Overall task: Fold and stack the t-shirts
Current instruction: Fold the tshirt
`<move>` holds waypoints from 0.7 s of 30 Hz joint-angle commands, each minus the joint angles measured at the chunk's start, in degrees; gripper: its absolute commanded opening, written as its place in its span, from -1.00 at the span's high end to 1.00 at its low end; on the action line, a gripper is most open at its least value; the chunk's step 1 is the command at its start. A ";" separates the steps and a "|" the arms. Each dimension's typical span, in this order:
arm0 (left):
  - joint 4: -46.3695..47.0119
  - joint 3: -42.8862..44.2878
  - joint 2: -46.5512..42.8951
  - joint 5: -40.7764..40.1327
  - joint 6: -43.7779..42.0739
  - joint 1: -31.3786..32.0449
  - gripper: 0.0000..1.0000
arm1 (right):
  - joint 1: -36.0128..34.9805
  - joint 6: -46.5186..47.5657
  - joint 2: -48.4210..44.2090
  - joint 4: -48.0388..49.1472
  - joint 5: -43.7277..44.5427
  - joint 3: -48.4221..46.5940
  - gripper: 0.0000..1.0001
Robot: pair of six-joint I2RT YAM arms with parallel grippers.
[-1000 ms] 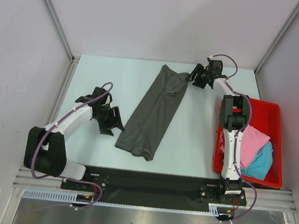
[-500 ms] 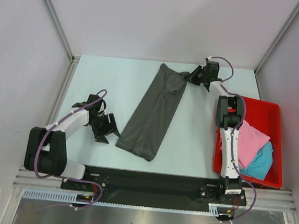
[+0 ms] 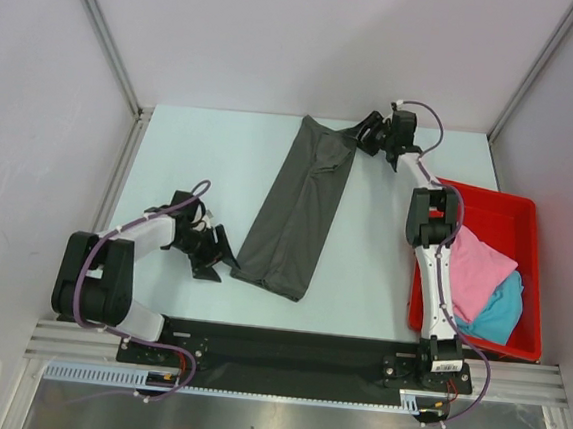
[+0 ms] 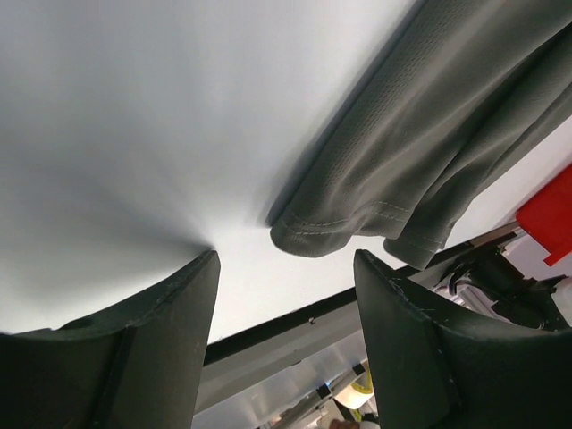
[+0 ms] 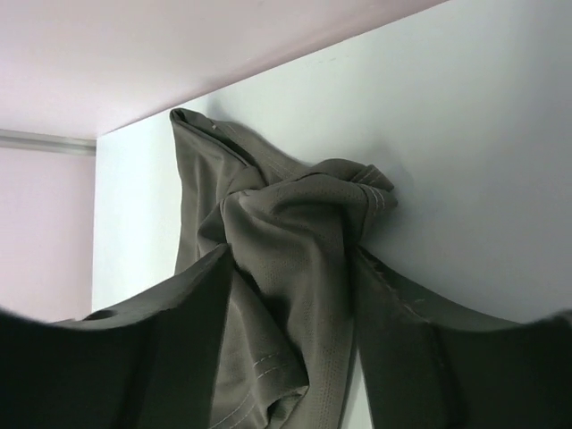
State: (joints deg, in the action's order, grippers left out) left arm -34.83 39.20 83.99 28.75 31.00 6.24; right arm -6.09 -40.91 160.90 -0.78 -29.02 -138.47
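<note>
A dark charcoal-grey t-shirt (image 3: 302, 206) lies on the table as a long folded strip running from far to near. My left gripper (image 3: 221, 257) sits low by its near left corner, open with nothing between the fingers. In the left wrist view the hemmed corner (image 4: 331, 234) lies just beyond the left gripper (image 4: 286, 261). My right gripper (image 3: 367, 136) is at the strip's far right corner. Its jaws stand wide, and the bunched cloth (image 5: 286, 206) fills the gap of the right gripper (image 5: 290, 259). A pink t-shirt (image 3: 477, 271) and a turquoise-blue t-shirt (image 3: 499, 308) lie in the tray.
The red plastic tray (image 3: 489, 195) stands at the right edge beside the right arm, and a corner of the tray (image 4: 550, 214) shows in the left wrist view. Pale walls with metal frame posts enclose the table. A black base rail runs along the near edge.
The left gripper has moved nearer, to the shirt's near left corner. The right gripper has pushed further over the far corner, and the strip's far end has shifted a little left.
</note>
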 commanded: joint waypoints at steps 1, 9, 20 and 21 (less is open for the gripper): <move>4.15 0.35 -1.80 0.96 0.19 -0.35 -0.34 | 1.25 2.49 -6.38 -8.00 2.47 1.97 -0.33; 4.77 3.16 3.80 0.60 -1.03 -0.35 -0.37 | 4.50 10.30 -19.54 -25.14 4.31 7.77 -0.46; 10.91 0.89 11.37 3.59 -1.30 2.02 0.02 | 0.20 8.65 -45.92 -14.96 -3.14 55.46 -0.11; 11.36 0.36 11.72 3.33 -1.21 2.72 0.23 | -0.24 8.65 -47.07 -14.96 -4.20 57.42 -0.05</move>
State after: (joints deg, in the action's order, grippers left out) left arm -28.12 41.93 92.68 35.48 31.46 7.16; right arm -4.86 -31.90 118.61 -18.74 -29.17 -87.11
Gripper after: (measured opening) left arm 0.448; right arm 0.545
